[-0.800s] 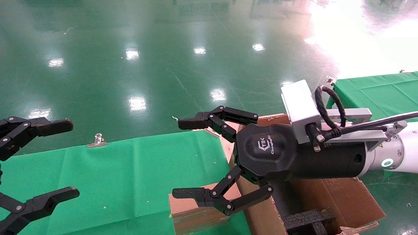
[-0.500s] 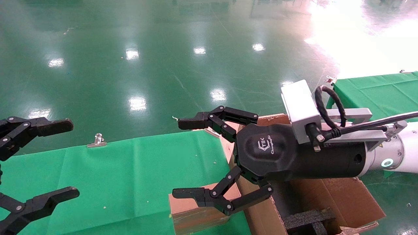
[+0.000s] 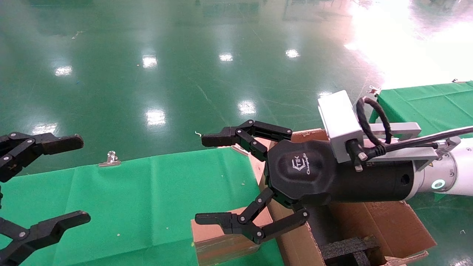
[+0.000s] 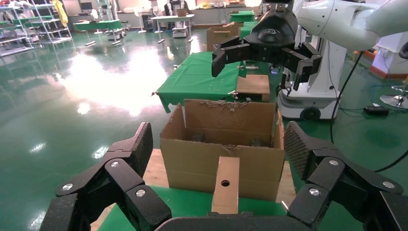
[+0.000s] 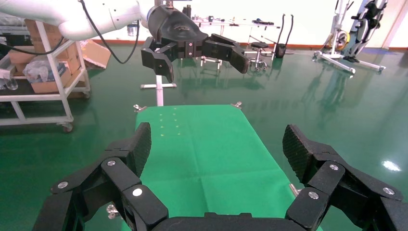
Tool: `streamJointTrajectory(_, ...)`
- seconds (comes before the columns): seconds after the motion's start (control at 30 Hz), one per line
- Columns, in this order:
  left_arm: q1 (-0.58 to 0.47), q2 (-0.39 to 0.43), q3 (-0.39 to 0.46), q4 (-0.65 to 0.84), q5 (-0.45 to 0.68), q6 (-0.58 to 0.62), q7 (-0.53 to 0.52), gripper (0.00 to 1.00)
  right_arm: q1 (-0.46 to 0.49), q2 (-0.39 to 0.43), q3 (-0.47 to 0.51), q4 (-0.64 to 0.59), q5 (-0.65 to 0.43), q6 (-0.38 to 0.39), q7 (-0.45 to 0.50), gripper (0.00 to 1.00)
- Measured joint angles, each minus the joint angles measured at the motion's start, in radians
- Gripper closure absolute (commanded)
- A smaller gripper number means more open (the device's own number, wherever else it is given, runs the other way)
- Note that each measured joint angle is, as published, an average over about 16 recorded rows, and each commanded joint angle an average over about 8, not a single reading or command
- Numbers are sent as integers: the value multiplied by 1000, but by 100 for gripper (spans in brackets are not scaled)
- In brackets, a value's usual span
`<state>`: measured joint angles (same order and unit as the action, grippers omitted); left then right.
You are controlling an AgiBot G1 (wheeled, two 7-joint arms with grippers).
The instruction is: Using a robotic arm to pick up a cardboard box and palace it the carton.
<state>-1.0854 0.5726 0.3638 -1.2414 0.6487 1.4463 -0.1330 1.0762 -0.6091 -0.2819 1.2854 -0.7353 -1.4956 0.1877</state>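
Green glossy factory floor [image 3: 184, 74] with lamp reflections; green cloth-covered table [image 3: 147, 207] in front of the robot, a metal binder clip [image 3: 109, 159] at its far edge

Item 1, cardboard box [image 3: 221, 236]: flat, brown, taped, standing on the table at its right end, touching or just beside the wall of the carton [image 3: 388, 221]. In the left wrist view the cardboard box [image 4: 226, 185] shows its long, narrow top face with one round hole, so its long axis appears to run between the two arms, along the table's length

Item 2, carton: large, open, ragged flaps up, black foam block [image 3: 347, 249] inside; on the table's bare wooden right end

Item 3, right gripper [image 3: 218, 181] on the robotic arm [image 3: 454, 177] with its green ring: held level over the table's right end, fingers spread wide, holding nothing. The cardboard box lies below it, just under the lower finger [image 3: 229, 221]; whether that finger touches the box cannot be told. Judged the nearer arm, so the coming move is a drop downward to straddle the box across its narrow width

Item 4, left gripper [image 3: 55, 181]: at the table's left end, well apart from the box, fingers spread, empty, idle

Writing: white logo on the right gripper's black shell [image 3: 301, 164], script reading roughly "Changingtek"; not fully legible. No readable label on box or carton
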Motion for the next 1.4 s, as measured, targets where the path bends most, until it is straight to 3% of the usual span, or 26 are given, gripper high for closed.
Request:
streamJointTrajectory(0.2, 0, 0, 0, 0, 0, 0, 0, 100, 23, 9, -17, 8, -50, -11, -3, 0)
streamJointTrajectory(0.4, 0, 0, 0, 0, 0, 0, 0, 100, 97, 9, -76, 11, -177, -40, -1, 0)
streamJointTrajectory(0.83, 0, 0, 0, 0, 0, 0, 0, 100, 356, -98, -349, -96, -489, -91, -18, 0)
streamJointTrajectory(1.4, 0, 0, 0, 0, 0, 0, 0, 100, 587, -286, -721, -364, -574, -94, -135, 0)
